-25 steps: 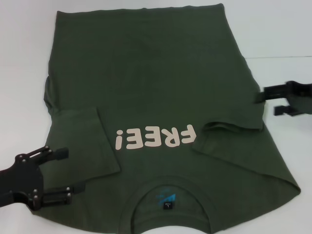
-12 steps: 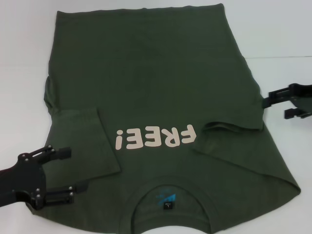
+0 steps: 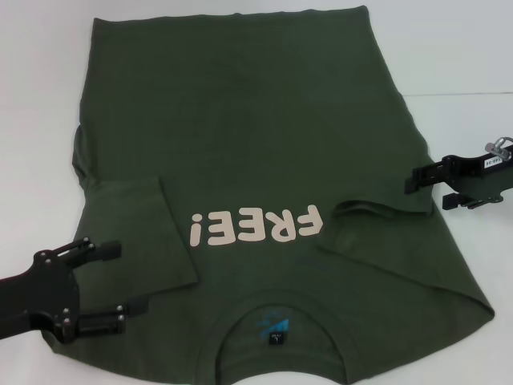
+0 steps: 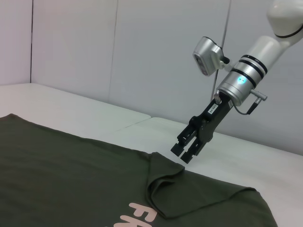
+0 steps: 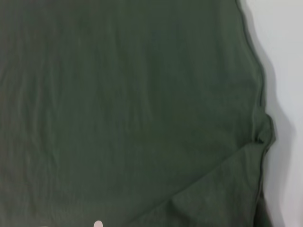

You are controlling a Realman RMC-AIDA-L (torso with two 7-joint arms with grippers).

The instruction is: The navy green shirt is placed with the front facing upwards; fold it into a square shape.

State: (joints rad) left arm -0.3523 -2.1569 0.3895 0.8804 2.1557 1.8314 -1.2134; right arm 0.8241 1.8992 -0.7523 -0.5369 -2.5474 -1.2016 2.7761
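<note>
The navy green shirt (image 3: 256, 136) lies flat, front up, its pink "FREE!" lettering (image 3: 255, 227) towards me and its collar with the neck label (image 3: 274, 338) at the near edge. Both sleeves are folded in onto the body, one on the left (image 3: 152, 233) and one on the right (image 3: 385, 210). My left gripper (image 3: 120, 279) stands open at the shirt's near left shoulder edge. My right gripper (image 3: 430, 188) is open, its fingers reaching over the shirt's right edge beside the folded sleeve; the left wrist view shows this right gripper (image 4: 183, 152) just above the cloth (image 4: 71, 179). Shirt fabric (image 5: 128, 109) fills the right wrist view.
The white table (image 3: 457, 64) shows around the shirt, with bare surface to the right and far left. A pale wall (image 4: 118, 56) rises behind the table. The table edge strip (image 5: 289, 71) borders the shirt's side seam.
My right gripper has moved down at the shirt's right edge. My left gripper has crept slightly right. The shirt has not moved.
</note>
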